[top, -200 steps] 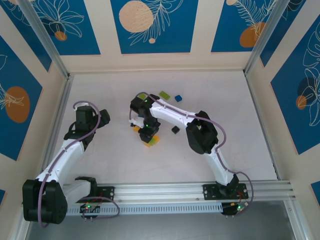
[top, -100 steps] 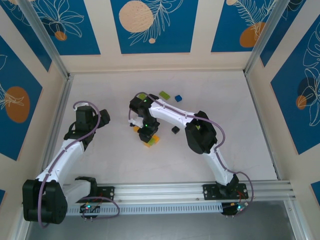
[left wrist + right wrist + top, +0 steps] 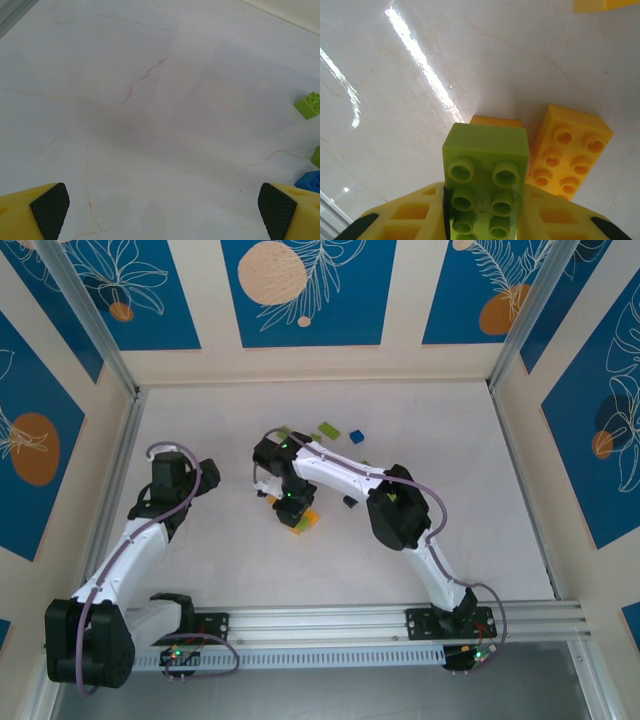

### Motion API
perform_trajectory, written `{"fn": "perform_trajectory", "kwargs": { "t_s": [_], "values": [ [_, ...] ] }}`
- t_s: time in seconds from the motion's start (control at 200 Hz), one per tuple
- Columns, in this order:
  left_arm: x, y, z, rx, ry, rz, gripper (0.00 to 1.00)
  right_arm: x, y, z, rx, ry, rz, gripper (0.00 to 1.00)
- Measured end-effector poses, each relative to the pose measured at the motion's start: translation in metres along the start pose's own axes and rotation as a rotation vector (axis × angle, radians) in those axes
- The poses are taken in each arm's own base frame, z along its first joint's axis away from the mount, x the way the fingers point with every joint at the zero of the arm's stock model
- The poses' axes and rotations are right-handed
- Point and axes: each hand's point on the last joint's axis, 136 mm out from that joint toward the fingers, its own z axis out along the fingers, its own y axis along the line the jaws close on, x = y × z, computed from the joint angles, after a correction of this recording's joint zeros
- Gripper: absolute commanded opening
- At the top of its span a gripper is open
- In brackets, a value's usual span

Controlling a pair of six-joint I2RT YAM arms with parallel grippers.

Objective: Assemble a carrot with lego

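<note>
While the right tool (image 3: 482,222) grips green lego (image 3: 485,165), orange bricks (image 3: 570,150) lie beside.

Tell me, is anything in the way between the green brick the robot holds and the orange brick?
No, nothing visible. The right end effector grips the lime green brick, and the orange brick lies on the table right beside it, with no piece between them.

White arms (image 3: 335,468), black joints (image 3: 400,518), lilac cables (image 3: 441,508); left hand (image 3: 160,212), right hand (image 3: 482,220) yellow.
</note>
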Motion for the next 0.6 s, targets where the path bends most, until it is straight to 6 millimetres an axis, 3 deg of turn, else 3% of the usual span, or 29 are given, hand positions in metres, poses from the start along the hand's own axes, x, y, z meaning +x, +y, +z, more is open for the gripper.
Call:
{"fn": "perform_trajectory", "kwargs": {
  "t_s": [0.6],
  "values": [
    [0.0000,0.0000,0.0000,0.000,0.000,0.000,1.00,-0.0003,0.0009,0.0001,0.002,-0.002,0.024,0.34]
  ]
}}
